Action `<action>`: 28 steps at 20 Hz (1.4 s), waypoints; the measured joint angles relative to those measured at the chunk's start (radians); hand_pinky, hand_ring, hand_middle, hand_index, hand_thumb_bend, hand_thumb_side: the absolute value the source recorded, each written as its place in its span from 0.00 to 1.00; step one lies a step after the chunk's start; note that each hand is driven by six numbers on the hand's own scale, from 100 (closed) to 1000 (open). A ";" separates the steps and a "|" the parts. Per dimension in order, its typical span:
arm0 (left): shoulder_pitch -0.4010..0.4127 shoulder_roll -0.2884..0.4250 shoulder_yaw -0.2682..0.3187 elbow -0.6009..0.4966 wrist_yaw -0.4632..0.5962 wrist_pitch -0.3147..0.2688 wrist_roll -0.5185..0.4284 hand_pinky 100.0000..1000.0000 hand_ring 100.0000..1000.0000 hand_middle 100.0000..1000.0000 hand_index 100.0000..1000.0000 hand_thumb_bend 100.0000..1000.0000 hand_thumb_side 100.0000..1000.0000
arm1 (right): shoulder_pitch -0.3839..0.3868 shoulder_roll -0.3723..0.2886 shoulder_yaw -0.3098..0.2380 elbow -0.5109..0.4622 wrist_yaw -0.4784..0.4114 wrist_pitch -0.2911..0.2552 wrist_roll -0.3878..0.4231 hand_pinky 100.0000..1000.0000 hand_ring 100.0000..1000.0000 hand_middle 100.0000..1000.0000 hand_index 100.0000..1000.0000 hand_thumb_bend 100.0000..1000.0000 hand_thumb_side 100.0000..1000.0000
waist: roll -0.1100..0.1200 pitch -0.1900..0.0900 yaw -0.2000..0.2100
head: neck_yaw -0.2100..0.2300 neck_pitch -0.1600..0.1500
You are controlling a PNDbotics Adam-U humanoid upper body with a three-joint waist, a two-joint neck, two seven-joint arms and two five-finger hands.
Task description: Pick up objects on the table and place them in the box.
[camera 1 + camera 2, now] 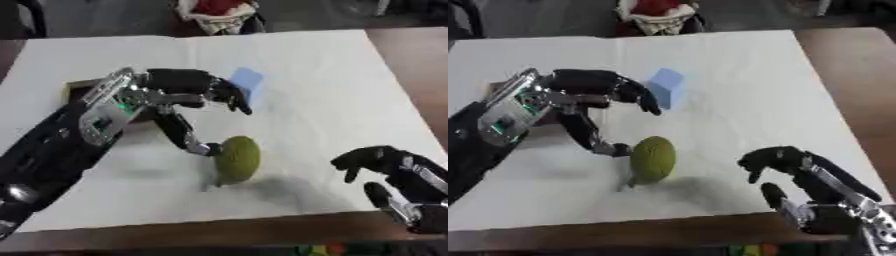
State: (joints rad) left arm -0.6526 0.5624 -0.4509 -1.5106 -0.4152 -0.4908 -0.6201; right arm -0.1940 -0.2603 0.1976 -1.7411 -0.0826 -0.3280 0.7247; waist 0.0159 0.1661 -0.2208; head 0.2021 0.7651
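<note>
A green oval fruit [238,159] lies on the white table cover near the front middle. A light blue block [666,87] stands further back, just right of my left hand's fingertips. My left hand [179,89] reaches in from the left with its fingers spread and gently curved above the table; its thumb [185,136] points down and touches the fruit's left side. Nothing is held in it. My right hand [785,165] rests at the lower right with its fingers curled and holding nothing. The box [80,90] is mostly hidden behind my left arm.
The white cover [332,90] spreads over a brown table [411,60]. A bag with red and white contents [217,12] sits beyond the far edge. Bare cover lies to the right of the block and the fruit.
</note>
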 measured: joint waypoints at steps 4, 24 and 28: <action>0.000 -0.015 -0.013 0.048 0.002 0.010 -0.010 0.68 0.69 0.71 0.85 0.25 0.54 | 0.000 0.000 0.000 0.000 -0.002 0.001 0.001 0.76 0.78 0.50 0.81 0.00 0.41 | 0.000 0.000 -0.001 | 0.001 0.000; 0.000 -0.058 -0.053 0.205 -0.028 -0.001 0.001 0.59 0.52 0.50 0.68 0.14 0.44 | 0.000 0.000 0.000 0.001 -0.008 0.006 -0.004 0.76 0.78 0.49 0.81 0.00 0.41 | 0.001 0.000 -0.005 | 0.004 0.000; 0.000 -0.064 -0.041 0.209 -0.029 -0.001 0.001 0.55 0.48 0.45 0.64 0.12 0.32 | 0.000 0.000 0.000 0.001 -0.008 0.006 -0.008 0.76 0.78 0.49 0.80 0.00 0.41 | 0.001 0.000 -0.005 | 0.004 0.000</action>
State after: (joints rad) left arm -0.6522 0.4983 -0.4919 -1.3015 -0.4441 -0.4920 -0.6189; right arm -0.1940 -0.2604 0.1978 -1.7396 -0.0901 -0.3220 0.7171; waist 0.0168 0.1661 -0.2253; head 0.2062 0.7651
